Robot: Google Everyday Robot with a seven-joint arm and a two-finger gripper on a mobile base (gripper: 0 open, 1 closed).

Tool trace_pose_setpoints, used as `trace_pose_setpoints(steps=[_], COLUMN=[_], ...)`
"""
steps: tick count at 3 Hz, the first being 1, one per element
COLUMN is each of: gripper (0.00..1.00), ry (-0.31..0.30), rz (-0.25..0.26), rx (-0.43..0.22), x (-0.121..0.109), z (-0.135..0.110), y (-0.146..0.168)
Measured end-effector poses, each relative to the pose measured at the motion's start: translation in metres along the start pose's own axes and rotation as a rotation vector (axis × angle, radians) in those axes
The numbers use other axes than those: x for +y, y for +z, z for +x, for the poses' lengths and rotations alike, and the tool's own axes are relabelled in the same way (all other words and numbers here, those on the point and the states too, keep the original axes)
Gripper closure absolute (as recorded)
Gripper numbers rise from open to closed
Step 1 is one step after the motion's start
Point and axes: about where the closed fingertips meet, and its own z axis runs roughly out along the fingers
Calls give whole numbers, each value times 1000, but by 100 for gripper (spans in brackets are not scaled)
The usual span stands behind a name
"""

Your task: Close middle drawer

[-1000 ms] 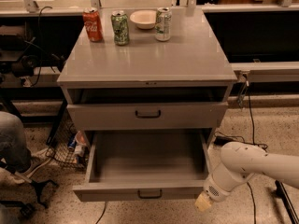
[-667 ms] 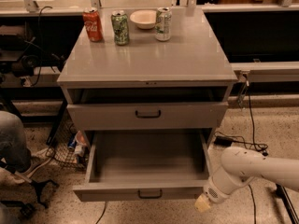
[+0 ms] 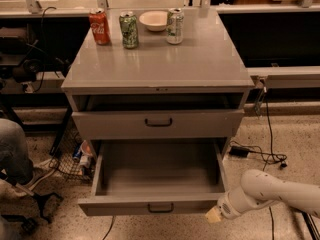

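The middle drawer [image 3: 159, 208] is a grey metal drawer pulled far out of the cabinet, with a low flat front, a small black centre handle and a plain grey empty inside. My gripper [image 3: 214, 215] is at the end of the white arm, low at the drawer's front right corner, its pale tip right next to the drawer front. The taller-fronted top drawer [image 3: 158, 124] above is open a little, with a dark gap over it. The third drawer is hidden under the open one.
On the cabinet top [image 3: 200, 64] stand a red can [image 3: 99, 27], a green can [image 3: 129, 29], a white bowl [image 3: 154, 20] and a pale can [image 3: 175, 26]. Cables [image 3: 260, 154] lie on the floor at right. A person's leg [image 3: 12, 151] and a wire basket [image 3: 75, 159] are at left.
My white arm has sunk slightly on the right; the gripper tip stays at the drawer's front right corner. The drawer has not moved.
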Motion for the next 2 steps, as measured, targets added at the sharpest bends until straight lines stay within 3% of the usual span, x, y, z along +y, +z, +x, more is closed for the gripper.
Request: trace_pose_setpoints(steps=[1, 2], gripper=[100, 100], ry=[-9, -65], rz=[-4, -2], rx=[-95, -174], x=[-12, -13], z=[-20, -48], y=[13, 14])
